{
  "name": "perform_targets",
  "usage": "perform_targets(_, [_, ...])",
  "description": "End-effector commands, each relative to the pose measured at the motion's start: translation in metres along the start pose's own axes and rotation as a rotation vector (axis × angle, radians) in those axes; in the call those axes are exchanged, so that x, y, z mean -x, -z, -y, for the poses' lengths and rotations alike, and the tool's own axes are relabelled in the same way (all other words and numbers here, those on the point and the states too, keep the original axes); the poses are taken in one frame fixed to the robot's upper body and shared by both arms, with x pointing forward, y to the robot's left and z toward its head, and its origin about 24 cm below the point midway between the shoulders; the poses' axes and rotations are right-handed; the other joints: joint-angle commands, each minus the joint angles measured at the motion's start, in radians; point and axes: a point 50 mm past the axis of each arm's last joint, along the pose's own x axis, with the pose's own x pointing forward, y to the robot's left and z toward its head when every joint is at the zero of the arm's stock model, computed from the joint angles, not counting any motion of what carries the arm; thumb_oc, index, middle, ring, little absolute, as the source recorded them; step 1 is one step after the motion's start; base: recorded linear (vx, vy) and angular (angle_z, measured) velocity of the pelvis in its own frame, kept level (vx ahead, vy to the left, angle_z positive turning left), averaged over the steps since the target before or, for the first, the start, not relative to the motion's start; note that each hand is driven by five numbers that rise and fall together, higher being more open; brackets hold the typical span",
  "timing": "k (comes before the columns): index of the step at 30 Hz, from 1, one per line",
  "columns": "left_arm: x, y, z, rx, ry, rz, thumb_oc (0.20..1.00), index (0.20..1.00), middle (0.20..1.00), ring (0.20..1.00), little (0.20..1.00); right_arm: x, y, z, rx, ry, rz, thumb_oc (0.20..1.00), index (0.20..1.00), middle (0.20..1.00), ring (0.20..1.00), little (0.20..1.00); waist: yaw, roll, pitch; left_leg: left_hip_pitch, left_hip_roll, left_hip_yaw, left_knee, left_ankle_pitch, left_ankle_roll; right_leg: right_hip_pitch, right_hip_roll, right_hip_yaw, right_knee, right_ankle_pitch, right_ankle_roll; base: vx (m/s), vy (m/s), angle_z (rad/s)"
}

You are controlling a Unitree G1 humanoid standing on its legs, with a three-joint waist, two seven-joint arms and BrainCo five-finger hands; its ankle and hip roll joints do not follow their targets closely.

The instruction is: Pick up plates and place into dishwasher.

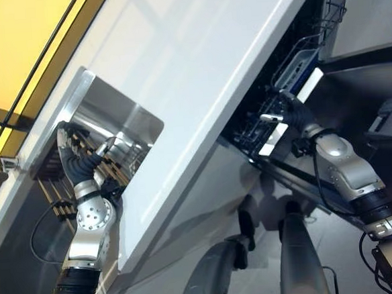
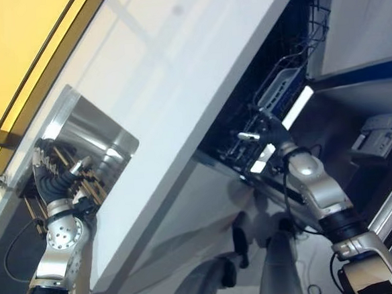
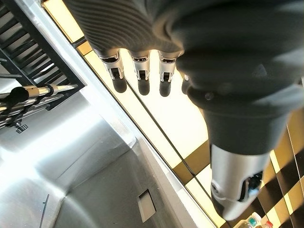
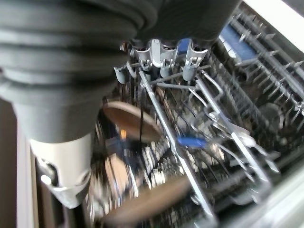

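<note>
We see strong light on the white tabletop (image 1: pixel 196 59), where pale window-like reflections cross its surface. The steel sink (image 1: pixel 117 122) catches bright glare along its walls, and in the left wrist view its basin shines almost white near the dark rack (image 3: pixel 28 47). A warm yellow glow fills the corner beyond the tabletop edge. The dishwasher (image 1: pixel 293 86) interior lies in deep shadow, with only two white strips gleaming. Soft shadows fall on the grey floor below. In the right wrist view the brown plates (image 4: pixel 130 121) are smeared by blur, while the wire rack (image 4: pixel 228 128) beside them reads somewhat clearer.
</note>
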Motion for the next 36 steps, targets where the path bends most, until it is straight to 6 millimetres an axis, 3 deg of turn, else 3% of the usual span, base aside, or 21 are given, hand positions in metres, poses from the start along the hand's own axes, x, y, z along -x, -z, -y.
perform_targets(1, [-0.002,0.01,0.012,-0.058,0.073,-0.029,1.0,1.0,1.0,1.0,1.0,0.017,-0.116,-0.14,-0.097,-0.816,0.563,1.0,1.0,1.0,1.0,1.0,0.061,-0.095,0.049,-0.051,-0.082,-0.011,0.094,-0.05,0.047,0.091,-0.042,0.029,-0.224,0.107,0.088,0.0,-0.106,0.12])
perform_targets(8, [-0.014,0.004,-0.002,-0.124,0.077,-0.009,1.0,1.0,1.0,1.0,1.0,0.022,-0.103,-0.128,-0.14,-0.741,0.576,1.0,1.0,1.0,1.0,1.0,0.077,-0.18,0.003,0.005,-0.071,-0.039,0.089,-0.072,0.058,0.195,-0.034,0.0,-0.291,0.124,0.088,0.01,-0.149,0.1])
perform_targets(13, [-0.015,0.004,-0.011,-0.163,0.08,0.003,1.0,1.0,1.0,1.0,1.0,0.026,-0.075,-0.11,-0.186,-0.626,0.531,1.0,1.0,1.0,1.0,1.0,0.067,-0.238,-0.05,0.074,-0.048,-0.041,0.068,-0.091,0.062,0.292,-0.014,-0.004,-0.362,0.139,0.089,0.04,-0.127,0.05])
perform_targets(18, [-0.009,0.008,-0.019,-0.209,0.092,-0.011,1.0,1.0,1.0,1.0,1.0,0.044,-0.021,-0.074,-0.175,-0.423,0.374,1.0,1.0,1.0,1.0,1.0,0.055,-0.294,-0.141,0.167,-0.023,-0.03,0.013,-0.108,0.065,0.395,0.014,0.007,-0.429,0.138,0.092,0.06,-0.101,0.1])
perform_targets(21, [-0.003,0.012,-0.028,-0.23,0.089,-0.035,1.0,1.0,1.0,1.0,1.0,0.065,0.01,-0.051,-0.134,-0.317,0.259,1.0,1.0,1.0,1.0,1.0,0.039,-0.314,-0.197,0.224,-0.014,-0.029,-0.025,-0.115,0.069,0.439,0.032,0.018,-0.439,0.126,0.093,0.07,-0.05,0.01])
perform_targets(26, [0.012,0.02,-0.047,-0.261,0.076,-0.071,1.0,1.0,1.0,1.0,1.0,0.101,0.043,-0.021,-0.102,-0.182,0.109,1.0,1.0,1.0,1.0,1.0,0.0,-0.328,-0.251,0.31,-0.008,-0.023,-0.066,-0.132,0.076,0.495,0.057,0.049,-0.441,0.106,0.092,0.05,-0.026,0.0])
perform_targets(30, [0.021,0.024,-0.066,-0.285,0.056,-0.099,1.0,1.0,1.0,1.0,1.0,0.125,0.058,-0.009,-0.112,-0.105,0.031,1.0,1.0,1.0,1.0,1.0,-0.035,-0.329,-0.271,0.365,-0.003,-0.017,-0.096,-0.141,0.081,0.51,0.068,0.076,-0.413,0.109,0.1,0.04,-0.008,-0.04])
perform_targets(36, [0.027,0.025,-0.078,-0.305,0.074,-0.107,1.0,1.0,1.0,1.0,1.0,0.152,0.074,0.012,-0.079,0.083,-0.066,1.0,1.0,1.0,1.0,1.0,-0.074,-0.332,-0.279,0.407,-0.006,0.001,-0.092,-0.17,0.089,0.521,0.07,0.106,-0.392,0.113,0.115,0.01,-0.005,-0.1])
